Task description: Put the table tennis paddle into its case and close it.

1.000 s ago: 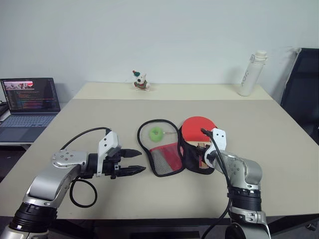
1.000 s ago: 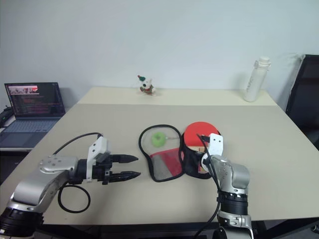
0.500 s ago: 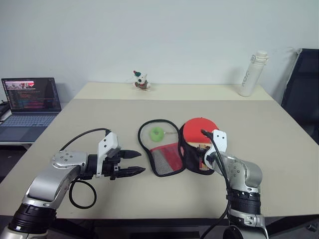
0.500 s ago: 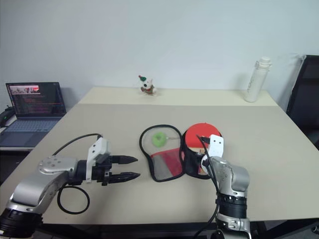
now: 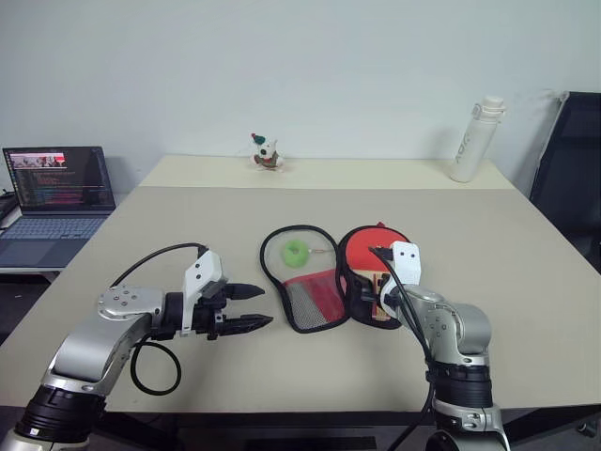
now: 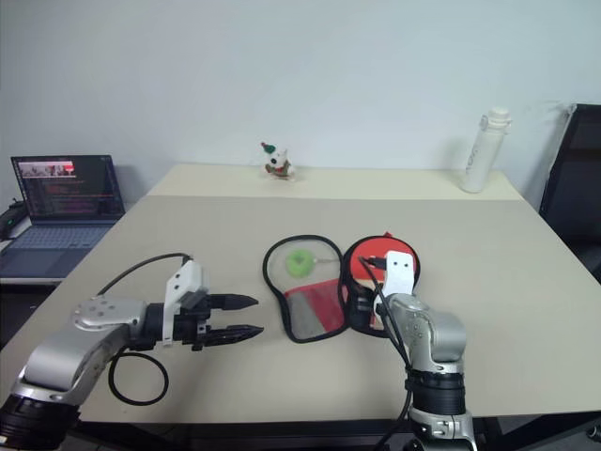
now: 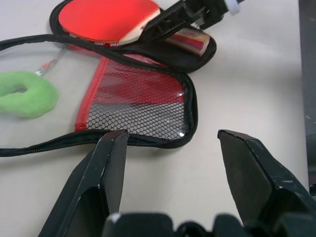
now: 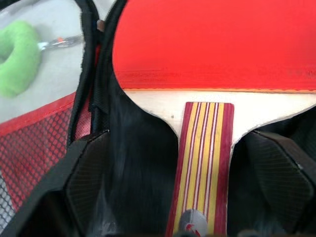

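Paddle (image 8: 217, 44): red rubber face, pale wood throat, handle striped maroon and yellow. Case (image 7: 143, 106): black fabric, black zip edging, red flap under black mesh. Zipper charm (image 7: 24, 94): bright green. My fingers (image 7: 111, 163): black. Table (image 5: 188, 225): plain beige. Bottle (image 5: 472, 139): white.

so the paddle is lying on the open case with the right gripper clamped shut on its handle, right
Not quite. The paddle does lie on the open case, but the right gripper is open: the right wrist view shows its fingers spread clear on either side of the striped handle, not clamped on it.
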